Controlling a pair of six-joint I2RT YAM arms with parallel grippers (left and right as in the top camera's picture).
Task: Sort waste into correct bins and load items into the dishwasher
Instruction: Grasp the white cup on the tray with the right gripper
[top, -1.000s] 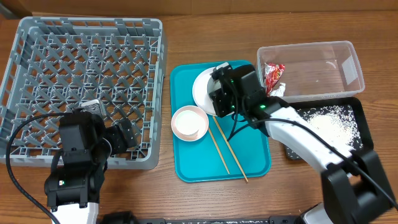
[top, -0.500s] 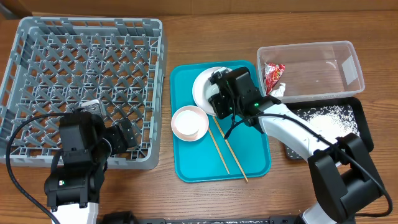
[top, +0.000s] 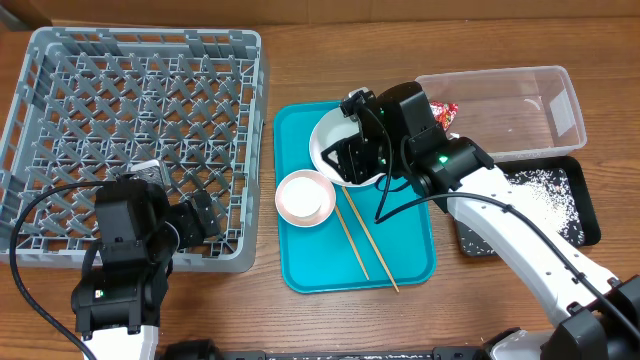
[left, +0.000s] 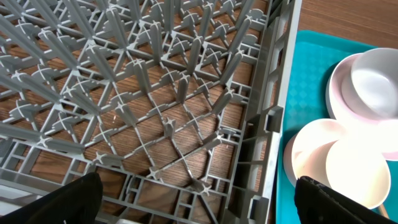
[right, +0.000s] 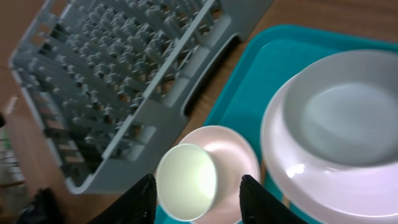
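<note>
Both tools gape empty: the left tool (left: 198, 183) over a corner of the dish rack (top: 140, 110), the right tool (right: 198, 180) aimed at the cup (right: 186, 180) nested in the pinkish bowl (right: 235, 154) on the teal tray (top: 400, 250). Grip one rim squarely; the plate (right: 289, 180) with its grey-green bowl (right: 348, 118) crowds close, and chopsticks (top: 352, 238) lie beside.

A robotics lab staging kitchen clean-up: a bare wood-grain counter (top: 320, 60), two cabled robot arms (top: 510, 235), a grey dish rack (top: 140, 130) off to the right claw's (top: 348, 160) left, a teal serving tray (top: 405, 250) of crockery (top: 305, 197) beneath it.
</note>
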